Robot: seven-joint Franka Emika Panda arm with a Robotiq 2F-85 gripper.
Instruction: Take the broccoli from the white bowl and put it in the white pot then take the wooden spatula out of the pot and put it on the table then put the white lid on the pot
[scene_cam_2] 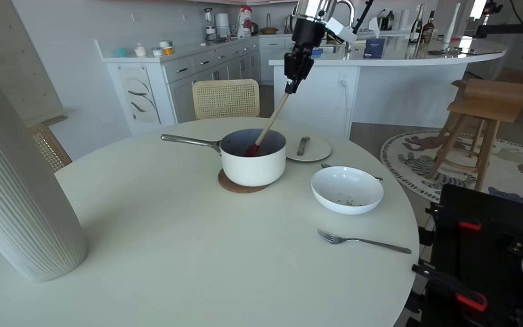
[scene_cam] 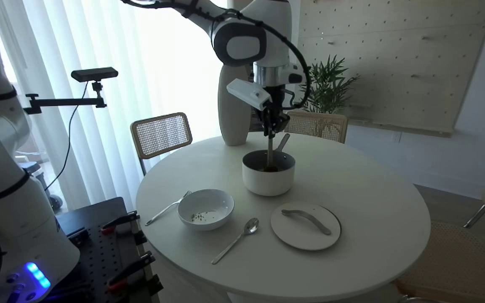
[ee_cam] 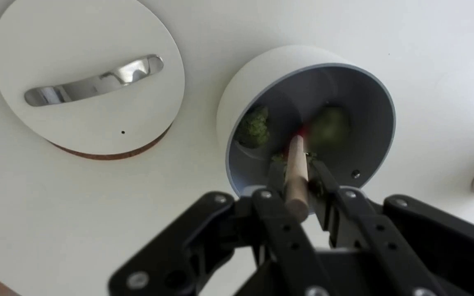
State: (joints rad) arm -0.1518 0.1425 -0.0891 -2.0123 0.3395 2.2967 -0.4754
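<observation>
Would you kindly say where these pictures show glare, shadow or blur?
In an exterior view, backlight partly bleaches the white vertical blinds; in an exterior view, soft shadow lies beside the ribbed white vase; in the wrist view, glare marks the silver handle on the round white lid, and the right-hand lumpy green broccoli piece is blurred.

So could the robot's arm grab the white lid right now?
Probably not yet: its jaws look closed around the wooden spatula, which reaches down into the white pot. The white lid lies beside it with nothing on top, so perhaps afterwards.
</observation>
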